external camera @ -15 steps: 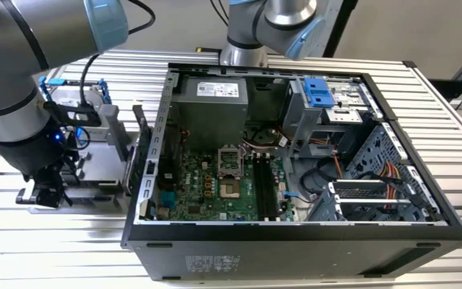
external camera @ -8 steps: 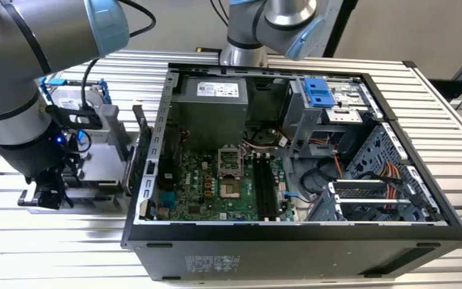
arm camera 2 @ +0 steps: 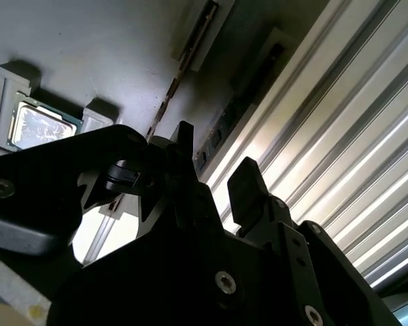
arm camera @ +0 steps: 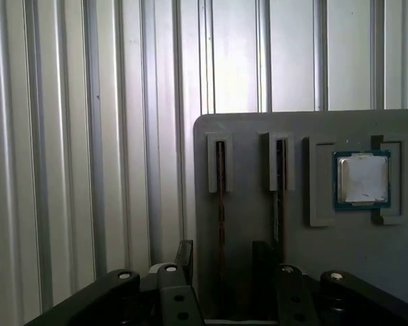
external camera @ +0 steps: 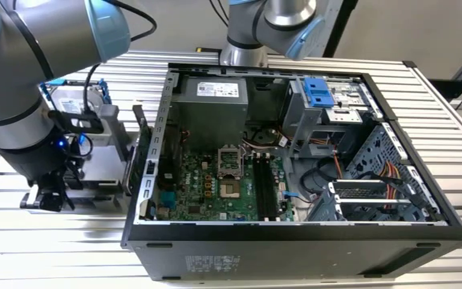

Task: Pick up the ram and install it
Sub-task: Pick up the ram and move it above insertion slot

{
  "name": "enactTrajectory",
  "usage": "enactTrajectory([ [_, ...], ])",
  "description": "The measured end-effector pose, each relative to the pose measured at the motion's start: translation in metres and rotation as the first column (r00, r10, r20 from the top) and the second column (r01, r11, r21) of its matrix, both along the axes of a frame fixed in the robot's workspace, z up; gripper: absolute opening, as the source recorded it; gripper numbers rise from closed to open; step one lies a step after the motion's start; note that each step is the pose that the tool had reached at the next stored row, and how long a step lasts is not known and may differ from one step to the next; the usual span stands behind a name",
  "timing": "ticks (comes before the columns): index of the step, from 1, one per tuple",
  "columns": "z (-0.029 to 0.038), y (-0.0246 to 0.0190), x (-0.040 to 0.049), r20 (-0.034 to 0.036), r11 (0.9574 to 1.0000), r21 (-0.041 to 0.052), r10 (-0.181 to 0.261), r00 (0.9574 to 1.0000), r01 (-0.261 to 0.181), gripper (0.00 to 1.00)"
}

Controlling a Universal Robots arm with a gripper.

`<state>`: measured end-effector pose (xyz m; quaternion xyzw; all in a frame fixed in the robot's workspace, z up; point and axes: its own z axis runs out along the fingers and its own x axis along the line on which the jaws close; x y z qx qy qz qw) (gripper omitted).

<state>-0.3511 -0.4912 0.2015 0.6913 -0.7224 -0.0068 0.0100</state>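
Note:
Two ram sticks stand on edge in slots of a grey holder plate [arm camera: 258, 129]. In both wrist views, my gripper [arm camera: 223, 261] is open and low over the plate, with one dark finger on each side of the ram [arm camera: 221, 190] farther from the processor. That ram [arm camera 2: 221, 132] runs into the gap of my gripper [arm camera 2: 214, 163]; whether the pads touch it I cannot tell. The other ram stick [arm camera: 279, 190] lies just outside one finger. In the exterior view, my gripper [external camera: 50, 197] hangs at the left of the open computer case [external camera: 295, 235], whose black memory slots [external camera: 267, 186] show on the motherboard.
A small square silver processor chip [arm camera: 362, 178] sits in a pocket of the same plate beside the ram slots. A hard drive in a blue frame [external camera: 74, 99] stands behind the holder. The ribbed metal table [external camera: 55, 241] surrounds the case. A second arm's base [external camera: 243, 54] is at the back.

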Motion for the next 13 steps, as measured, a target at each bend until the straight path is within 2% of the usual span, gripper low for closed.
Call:
enactTrajectory([
  [7,-0.0057,-0.0001,0.0,0.0,1.0,0.0,-0.009,1.0,0.009,1.0],
  [13,-0.0073,-0.0001,0.0,-0.0002,1.0,-0.0001,-0.01,1.0,0.01,1.0],
])
